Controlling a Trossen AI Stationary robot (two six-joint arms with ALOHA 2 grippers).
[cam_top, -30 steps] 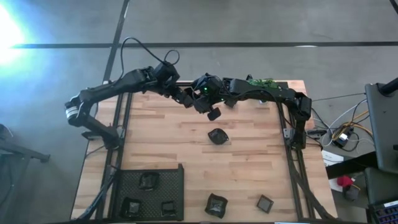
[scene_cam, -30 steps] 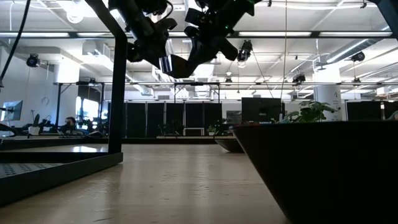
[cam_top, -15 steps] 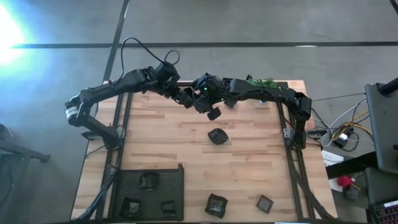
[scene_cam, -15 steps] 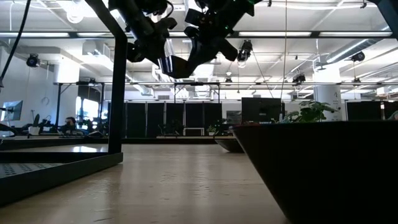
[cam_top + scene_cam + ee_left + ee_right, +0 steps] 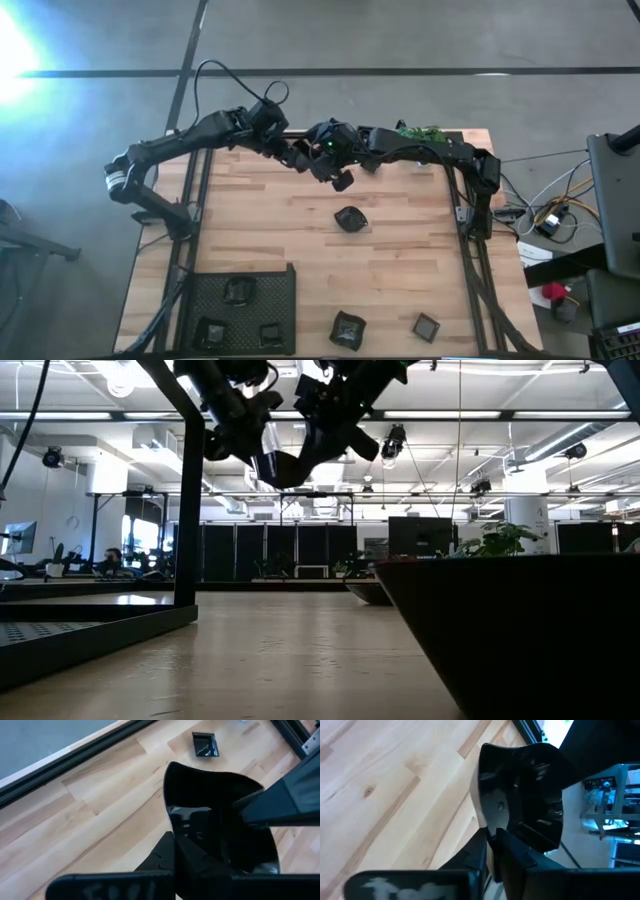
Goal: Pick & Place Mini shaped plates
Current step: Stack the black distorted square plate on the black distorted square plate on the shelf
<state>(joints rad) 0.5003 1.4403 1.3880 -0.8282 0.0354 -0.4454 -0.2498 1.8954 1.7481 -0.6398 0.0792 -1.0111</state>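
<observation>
Nearest, along the front edge of the wooden table (image 5: 400, 260), a black mesh tray (image 5: 283, 290) at the left holds three mini shaped plates (image 5: 238, 291), while two more dishes lie loose on the boards to its right: a wavy-edged one (image 5: 347, 330) and a small square one (image 5: 427, 327). Farther in, a lone dark dish (image 5: 349, 219) sits near the table's middle, well apart from the rest.

Beyond it, at the far edge, both arms meet in mid-air above the boards. A glossy black plate (image 5: 220, 820) hangs between them, raised clear of the table. The left gripper (image 5: 299, 157) is clamped on one rim of it, fingers pressed tight, as its wrist view shows. The right gripper (image 5: 338, 172) has its narrow fingers (image 5: 515, 852) at the opposite rim; whether they grip or have just let go cannot be told. From table height the pair shows as dark shapes high against the ceiling lights.

A green leafy plant (image 5: 420, 131) stands at the far right corner.
</observation>
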